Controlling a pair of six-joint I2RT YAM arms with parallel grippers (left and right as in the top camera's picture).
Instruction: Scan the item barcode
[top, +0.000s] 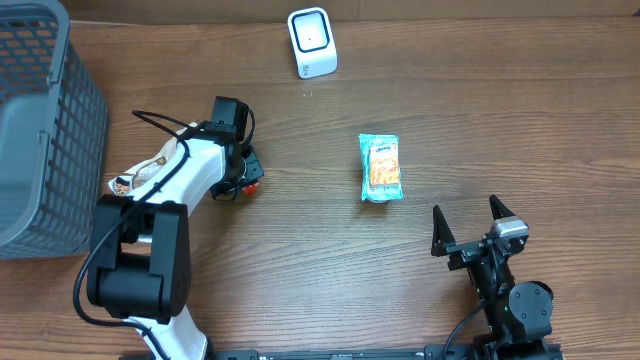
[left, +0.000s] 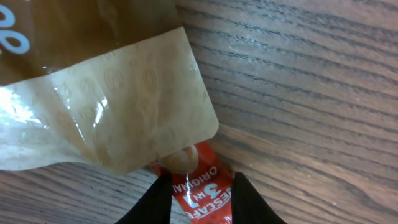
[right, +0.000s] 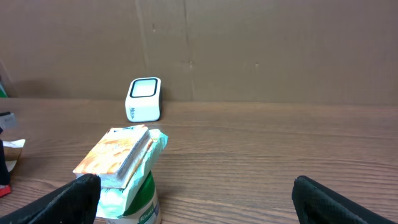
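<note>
A red coffee sachet (left: 200, 185) sits between the two black fingers of my left gripper (left: 200, 205), which is closing on it. From overhead, the left gripper (top: 246, 172) is low over the table, left of centre, with the red sachet (top: 253, 182) showing at its tip. A tan translucent packet (left: 112, 106) lies just in front of the sachet and overlaps its far end. The white barcode scanner (top: 311, 42) stands at the back of the table. My right gripper (top: 470, 228) rests open near the front right, holding nothing.
A green and orange snack packet (top: 380, 167) lies mid-table, close in front of the right gripper (right: 208, 208). A grey mesh basket (top: 40, 130) fills the left side. The tan packet (top: 135, 178) lies beside the basket. A cardboard wall backs the scanner (right: 144, 98).
</note>
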